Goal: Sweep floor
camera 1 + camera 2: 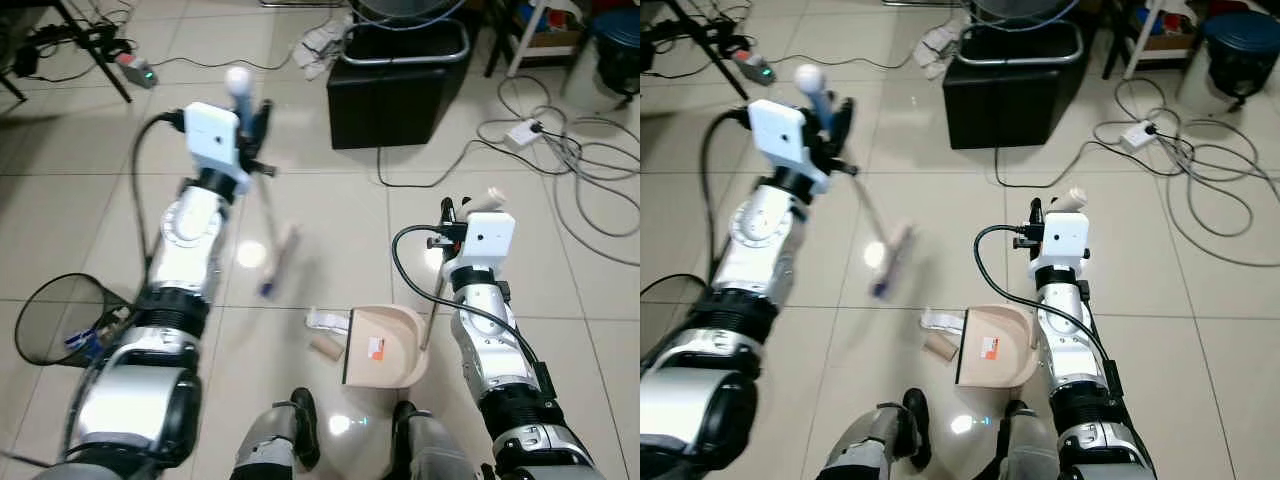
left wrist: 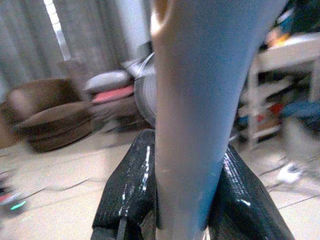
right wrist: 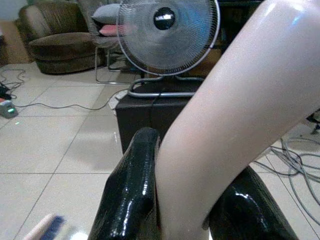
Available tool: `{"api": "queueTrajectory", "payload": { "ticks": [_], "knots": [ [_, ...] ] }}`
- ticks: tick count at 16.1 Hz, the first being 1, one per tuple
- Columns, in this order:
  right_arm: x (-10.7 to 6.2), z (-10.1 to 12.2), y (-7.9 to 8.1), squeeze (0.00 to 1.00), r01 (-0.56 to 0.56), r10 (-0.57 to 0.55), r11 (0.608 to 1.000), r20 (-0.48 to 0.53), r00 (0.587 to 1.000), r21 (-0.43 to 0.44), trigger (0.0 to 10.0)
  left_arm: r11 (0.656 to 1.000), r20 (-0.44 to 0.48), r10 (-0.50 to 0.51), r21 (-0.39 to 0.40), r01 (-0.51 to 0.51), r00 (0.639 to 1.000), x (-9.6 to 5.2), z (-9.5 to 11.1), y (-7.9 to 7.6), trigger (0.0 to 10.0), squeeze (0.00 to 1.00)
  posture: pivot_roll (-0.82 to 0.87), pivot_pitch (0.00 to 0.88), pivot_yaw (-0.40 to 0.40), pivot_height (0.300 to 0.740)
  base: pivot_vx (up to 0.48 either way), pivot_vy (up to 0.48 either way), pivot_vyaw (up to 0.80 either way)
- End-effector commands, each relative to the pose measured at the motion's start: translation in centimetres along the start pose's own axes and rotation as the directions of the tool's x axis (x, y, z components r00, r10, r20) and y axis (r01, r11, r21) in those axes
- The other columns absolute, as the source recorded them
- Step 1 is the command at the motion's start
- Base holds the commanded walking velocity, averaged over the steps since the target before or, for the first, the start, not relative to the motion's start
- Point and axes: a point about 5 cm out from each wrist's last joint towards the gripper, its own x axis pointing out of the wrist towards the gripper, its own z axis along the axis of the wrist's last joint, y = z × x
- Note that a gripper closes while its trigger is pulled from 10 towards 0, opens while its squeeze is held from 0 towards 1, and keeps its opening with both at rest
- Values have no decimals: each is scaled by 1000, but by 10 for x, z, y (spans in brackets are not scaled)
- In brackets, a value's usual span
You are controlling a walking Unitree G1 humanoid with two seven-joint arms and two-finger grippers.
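On a pale tiled floor (image 1: 330, 215) strewn with cables (image 1: 570, 150), the left gripper (image 1: 255, 125) clenches the broom (image 1: 275, 255), its head on the tiles; the right gripper (image 1: 455, 215) grasps the dustpan (image 1: 385, 345) handle beside litter (image 1: 325, 335); a black box (image 1: 395, 95), wire bin (image 1: 60, 320).

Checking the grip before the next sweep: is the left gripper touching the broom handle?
Touching. The left wrist view shows both black fingers pressed against the broom handle, no gap.
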Motion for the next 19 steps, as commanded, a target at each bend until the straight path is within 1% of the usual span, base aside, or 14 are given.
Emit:
{"api": "queueTrajectory", "payload": {
  "ticks": [1, 2, 3, 4, 7, 8, 9, 12, 13, 14, 15, 16, 17, 19],
  "knots": [
    [-3, -2, 3, 0, -10, 10, 1000, -2, 1000, 1, 10000, 999, -170, 43, 34, -37, 985, -22, -33, 3, 10000, 0, 19, 241, 138, 740, 0, 0, 0],
    [-3, -2, 4, 0, -17, 17, 1000, -1, 1000, -1, 10000, 997, -221, 74, 53, -63, 973, -32, -45, 4, 10000, 0, 17, 244, 134, 740, 0, 0, 0],
    [-4, -2, 4, 0, -21, 21, 1000, -2, 1000, -2, 10000, 994, -264, 110, 46, -101, 958, -41, -56, 2, 10000, 0, 15, 245, 128, 740, 0, 0, 0],
    [-4, -2, 5, 0, -27, 27, 1000, -3, 1000, -3, 10000, 988, -299, 144, -15, -156, 943, -50, -67, -6, 10000, 0, 13, 245, 123, 740, 0, 0, 0],
    [-4, -3, 5, 0, -34, 34, 999, -6, 999, -6, 10000, 976, -300, 150, -108, -189, 942, -55, -74, -19, 10000, 0, 6, 246, 122, 740, 0, 0, 0],
    [-3, -2, 6, 0, -37, 37, 999, -5, 999, -6, 10000, 953, -279, 142, -222, -207, 950, -54, -73, -30, 10000, 0, -4, 248, 124, 740, 0, 0, 0],
    [-3, -2, 6, 0, -38, 38, 999, -3, 999, -7, 10000, 927, -254, 132, -311, -210, 958, -51, -71, -38, 10000, 0, -6, 245, 125, 740, 0, 0, 0],
    [-5, -3, 6, 0, -42, 42, 999, -9, 999, -5, 10000, 871, -178, 64, -471, -142, 982, -44, -63, -54, 10000, 0, -5, 241, 121, 740, 0, 0, 0],
    [-5, -3, 7, 0, -45, 45, 999, -11, 999, -3, 10000, 845, -166, -2, -528, -87, 986, -44, -63, -61, 10000, 0, -4, 237, 117, 740, 0, 0, 0],
    [-4, -3, 7, 0, -46, 46, 999, -12, 999, -3, 10000, 840, -165, -11, -536, -80, 986, -44, -63, -63, 10000, 0, -4, 237, 117, 740, 0, 0, 0],
    [-3, -3, 7, 0, -47, 47, 999, -13, 999, -3, 10000, 807, -138, -70, -591, -25, 988, -44, -61, -70, 10000, 0, -4, 230, 117, 740, 0, 0, 0],
    [-3, -3, 7, 0, -48, 48, 999, -13, 999, -3, 10000, 790, -120, -92, -613, -1, 989, -44, -60, -73, 10000, 0, -4, 230, 117, 740, 0, 0, 0],
    [-2, -3, 7, 0, -49, 49, 999, -15, 999, -3, 10000, 768, -70, -113, -640, 42, 991, -41, -54, -75, 10000, 0, -6, 224, 117, 740, 0, 0, 0],
    [-1, -3, 6, 0, -48, 48, 999, -16, 999, -4, 10000, 776, -3, -162, -618, 126, 987, -35, -45, -74, 10000, 0, -7, 219, 118, 740, 0, 0, 0]
  ]
}}
